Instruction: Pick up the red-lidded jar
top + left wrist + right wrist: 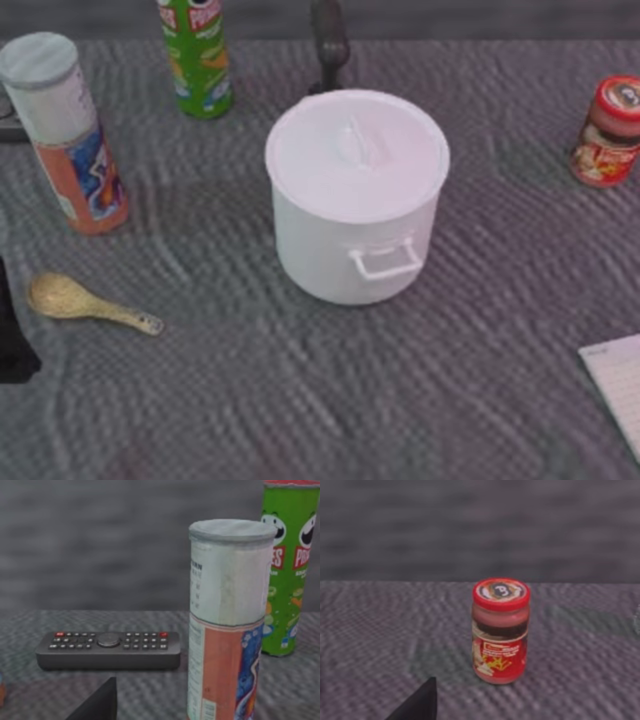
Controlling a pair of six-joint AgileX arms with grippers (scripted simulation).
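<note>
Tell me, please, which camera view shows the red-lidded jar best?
The right wrist view: the red-lidded jar stands upright and whole, lid and label facing the camera. The top view catches it only at the table's right edge, partly cropped. The left wrist view does not show it.

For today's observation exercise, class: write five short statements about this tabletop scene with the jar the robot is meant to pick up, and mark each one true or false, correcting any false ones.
1. The red-lidded jar stands upright near the table's right edge. True.
2. The white pot has its lid off. False: the lid sits on it.
3. A spoon lies on the left side of the table. True.
4. The green chip tube lies on its side. False: it stands upright at the far edge.
5. A gripper is closed around the jar. False: in the right wrist view the jar stands free on the cloth, nothing touching it.
</note>
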